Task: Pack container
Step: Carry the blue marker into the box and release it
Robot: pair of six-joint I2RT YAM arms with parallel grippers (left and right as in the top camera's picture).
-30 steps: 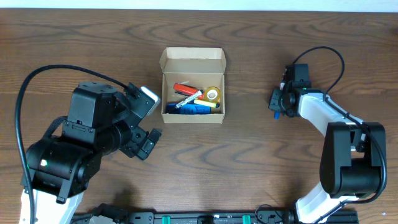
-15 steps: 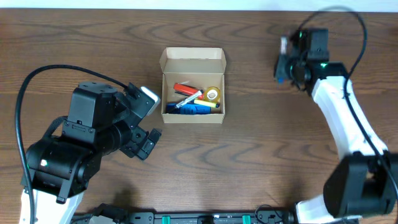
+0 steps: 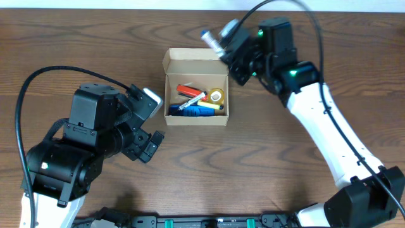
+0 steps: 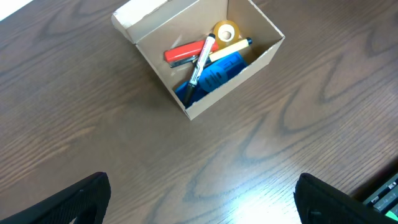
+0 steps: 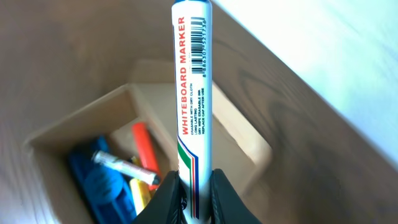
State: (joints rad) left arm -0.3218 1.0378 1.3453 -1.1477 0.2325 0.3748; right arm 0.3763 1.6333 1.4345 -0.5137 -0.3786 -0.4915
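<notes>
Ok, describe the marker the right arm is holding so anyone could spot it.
Find the open cardboard box mid-table. At its far right corner, the right pincer grips a white whiteboard marker. Unlike the markers inside, it's held aloft.

My whiteboard marker (image 5: 191, 93) is white with red lettering, a black barcode and green, red and blue stripes. The box (image 3: 195, 63) is plain tan, and inside it's a red stapler (image 4: 185, 52), something blue (image 4: 214, 73) and a yellow tape roll (image 4: 226, 31). Table (image 3: 266, 164) is dark brown woodgrain.
</notes>
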